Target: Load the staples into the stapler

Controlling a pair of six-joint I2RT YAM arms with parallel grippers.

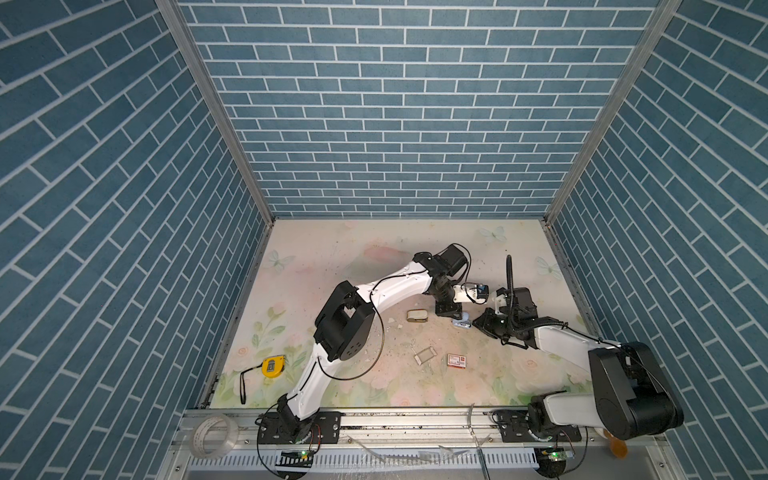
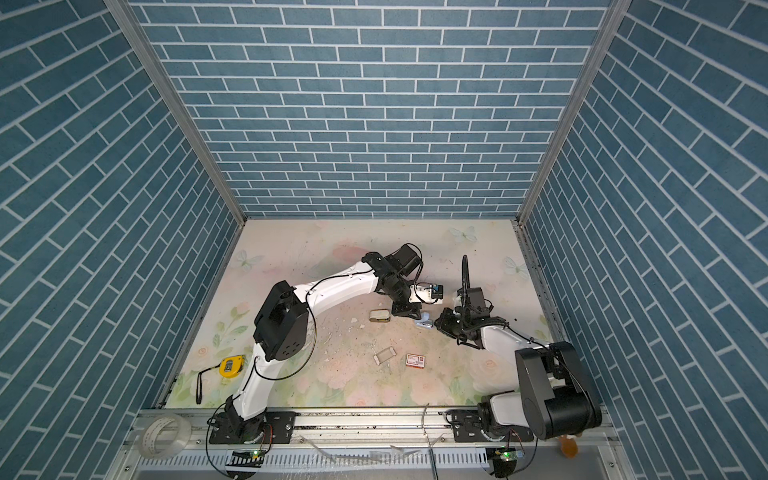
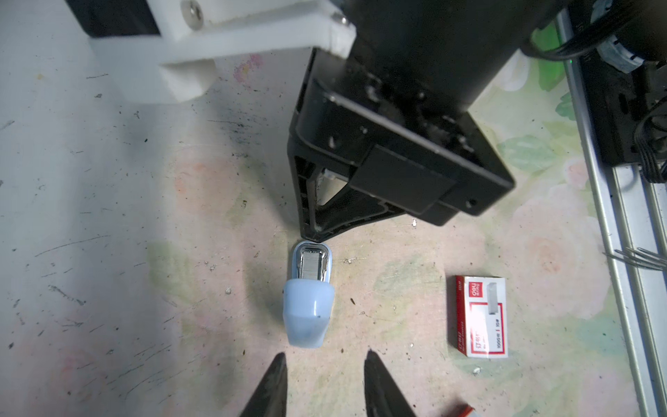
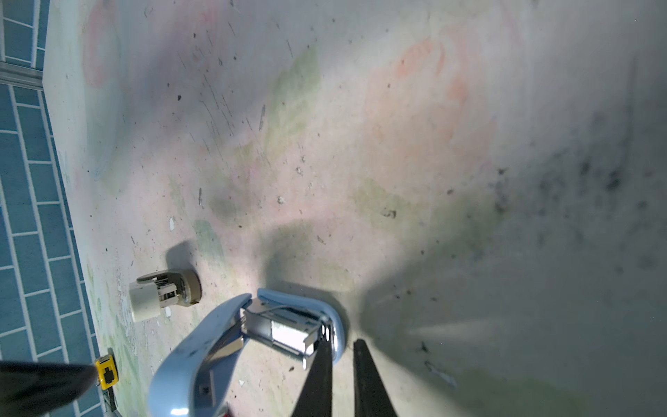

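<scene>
The light blue stapler [image 1: 462, 323] [image 2: 424, 323] lies on the mat between both grippers, its lid [image 4: 191, 361] hinged up. The silvery staples [image 3: 313, 265] [image 4: 288, 334] sit in its open metal channel. My left gripper [image 3: 325, 357] [image 1: 455, 316] is open and holds nothing; its tips stop just short of the raised lid [image 3: 308, 317]. My right gripper [image 4: 342, 344] [image 1: 477, 322] has its jaws almost together. Its fingertips [image 4: 325, 352] rest at the rounded front end of the stapler's base. Whether they pinch the rim I cannot tell.
A red-and-white staple box [image 1: 456, 360] [image 3: 482, 317] lies nearer the front. A beige stapler [image 1: 417, 316] [image 4: 164, 294] lies left of the blue one, and a clear plastic piece [image 1: 424, 355] beside the box. A yellow tape measure [image 1: 273, 366] sits front left and a tape roll [image 1: 216, 432] on the rail.
</scene>
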